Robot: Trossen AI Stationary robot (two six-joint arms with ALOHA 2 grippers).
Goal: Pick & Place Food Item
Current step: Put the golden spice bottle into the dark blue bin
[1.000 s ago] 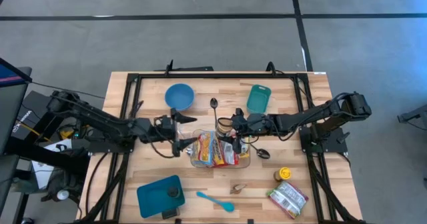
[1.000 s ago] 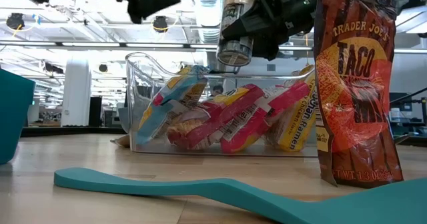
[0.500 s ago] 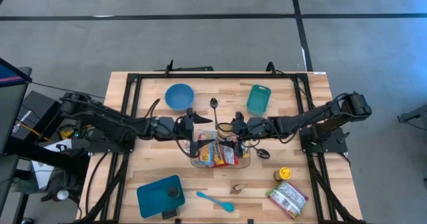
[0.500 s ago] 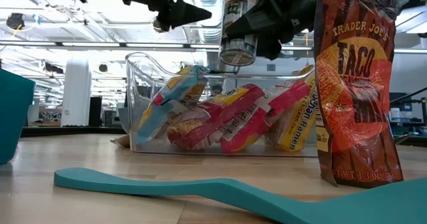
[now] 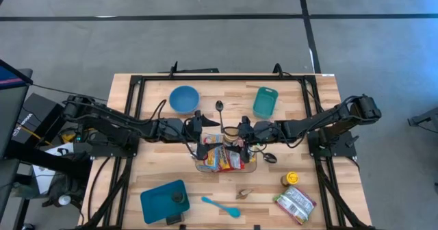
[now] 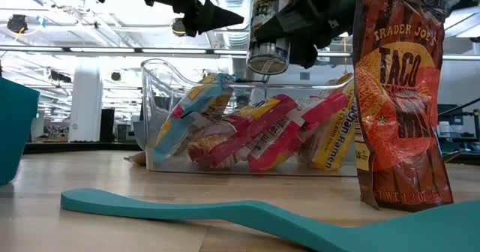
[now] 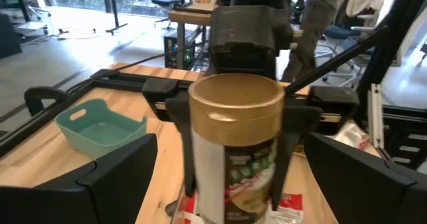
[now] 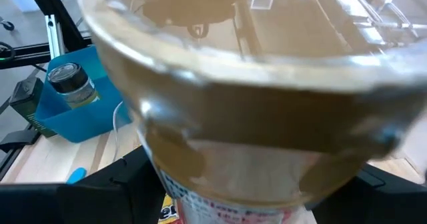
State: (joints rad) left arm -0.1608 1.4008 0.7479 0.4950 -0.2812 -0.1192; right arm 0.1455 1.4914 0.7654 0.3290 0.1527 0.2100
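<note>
Jar [image 6: 268,28] hangs over the bin [image 6: 157,117], clamped in your right gripper [image 5: 241,132]; left gripper [image 5: 202,131], fingers spread, faces it, likely for a handover: close on the lid end.

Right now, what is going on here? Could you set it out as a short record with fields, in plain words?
Held item: gold-lidded jar, clamped in the right gripper
Jar position: in the air, over the clear bin
Bin contents: ramen packets
Left gripper: jaws open, empty, facing the jar above the bin's left end
Elsewhere on table: blue bowl, teal tray, taco mix bag, teal spatula
Task stage: jar not yet set down
</note>
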